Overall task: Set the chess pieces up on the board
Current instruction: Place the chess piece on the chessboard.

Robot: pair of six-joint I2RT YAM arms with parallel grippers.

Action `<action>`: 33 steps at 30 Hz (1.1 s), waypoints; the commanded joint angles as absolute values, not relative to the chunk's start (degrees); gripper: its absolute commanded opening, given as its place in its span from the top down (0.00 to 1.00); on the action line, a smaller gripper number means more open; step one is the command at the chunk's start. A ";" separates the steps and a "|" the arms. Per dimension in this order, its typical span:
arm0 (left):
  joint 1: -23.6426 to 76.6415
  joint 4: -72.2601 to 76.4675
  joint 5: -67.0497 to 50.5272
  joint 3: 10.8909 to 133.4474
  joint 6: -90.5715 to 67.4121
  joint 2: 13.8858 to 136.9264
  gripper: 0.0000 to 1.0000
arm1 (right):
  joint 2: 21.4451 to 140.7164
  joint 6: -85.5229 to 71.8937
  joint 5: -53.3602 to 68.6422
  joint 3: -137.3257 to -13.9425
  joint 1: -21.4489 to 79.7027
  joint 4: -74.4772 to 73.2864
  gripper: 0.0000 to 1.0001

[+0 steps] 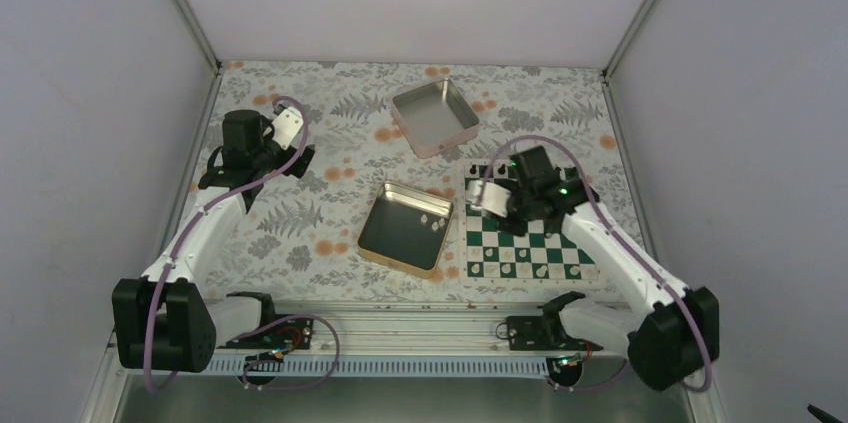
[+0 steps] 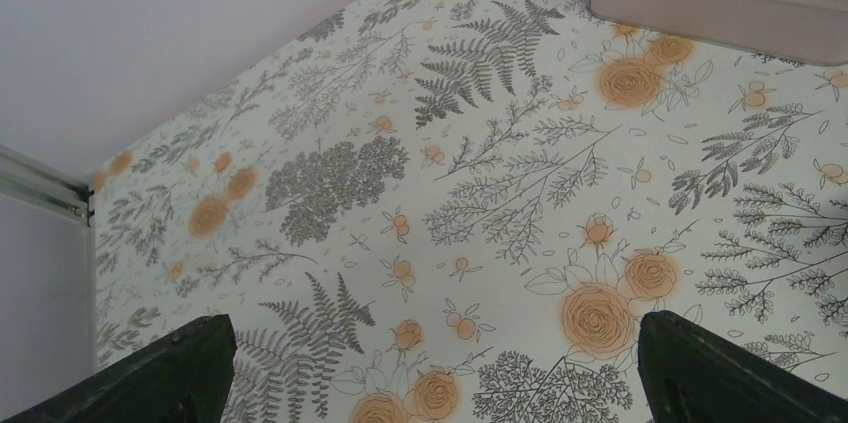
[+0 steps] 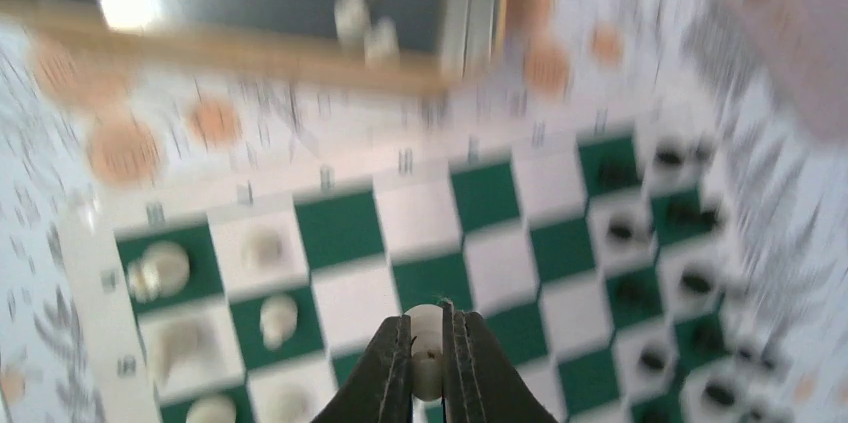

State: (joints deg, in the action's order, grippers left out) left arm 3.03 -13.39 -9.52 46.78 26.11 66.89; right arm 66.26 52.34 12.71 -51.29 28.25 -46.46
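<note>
Partly done: cream chess pieces [image 1: 517, 266] on some near-row squares of board [image 1: 520, 240], by near right corner of counter [image 1: 300, 233]. Right tool [image 3: 428, 343] clamped on one chess piece [image 3: 426, 315] above board. Few more lie in gold tin [image 1: 395, 258], counter centre. Left tool [image 2: 435, 343] spread apart, empty, over open far-left counter.

no readable text or numbers, marks along the board [image 3: 340, 228] border too blurred

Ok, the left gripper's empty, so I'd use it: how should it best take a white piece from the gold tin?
Probably straight down from above, pinching the white piece across its middle: the gold tin has raised walls blocking sideways approaches.
</note>
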 commanded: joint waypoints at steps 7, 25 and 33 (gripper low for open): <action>3.20 -13.00 -10.34 46.77 25.84 65.94 0.00 | 58.08 65.32 11.30 -39.61 2.93 -53.56 0.95; 3.24 -12.78 -10.36 46.41 26.02 65.87 0.00 | 65.03 74.76 7.06 -41.10 -2.89 -59.34 0.96; 3.24 -12.87 -10.72 46.60 26.02 66.24 0.00 | 66.17 75.83 5.54 -38.97 -1.59 -57.50 0.96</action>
State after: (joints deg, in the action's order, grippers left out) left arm 3.07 -13.41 -9.69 46.74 26.11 66.67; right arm 65.80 74.00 6.76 -39.79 -2.26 -58.00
